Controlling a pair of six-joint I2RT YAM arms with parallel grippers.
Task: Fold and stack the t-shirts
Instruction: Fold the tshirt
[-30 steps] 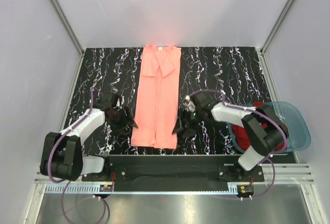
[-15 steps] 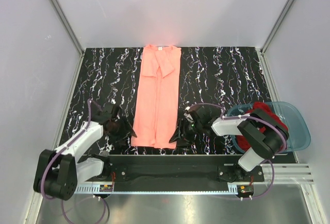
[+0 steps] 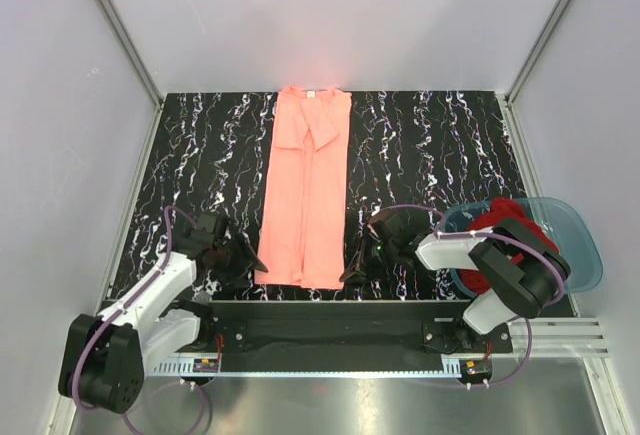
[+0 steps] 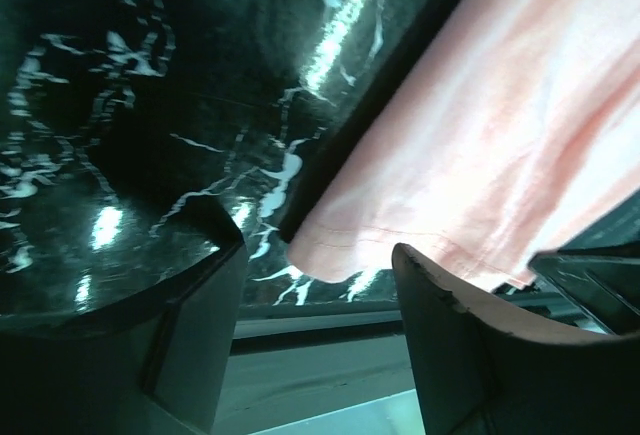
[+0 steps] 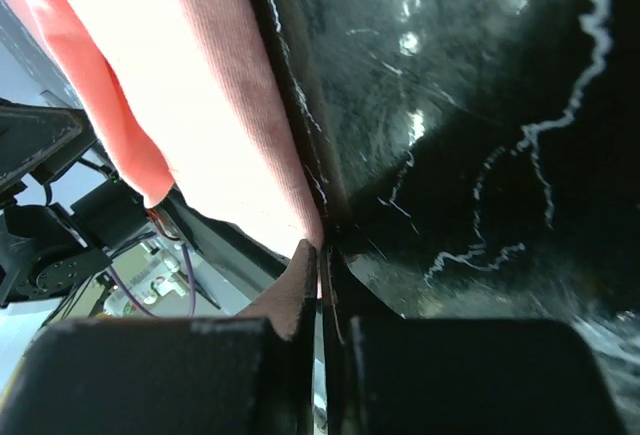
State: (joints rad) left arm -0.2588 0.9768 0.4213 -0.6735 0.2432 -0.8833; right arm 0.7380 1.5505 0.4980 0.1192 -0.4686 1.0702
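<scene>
I see the salmon-pink t-shirt (image 3: 305, 190) lying as 1 long folded strip down the middle of the bench (image 3: 430, 145). My left hand (image 4: 315, 285) gapes wide at its near left corner, holding nothing. My right hand (image 5: 322, 255) is pressed closed at the near right corner; I cannot tell whether any hem is pinched. The dark red t-shirt (image 3: 505, 217) sits in the blue basin (image 3: 585, 255), partly hidden by the right arm.

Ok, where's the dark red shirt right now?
Top view, near right: the dark red shirt sits bunched in the blue basin beside the right arm, apart from the pink shirt mid-table.
</scene>
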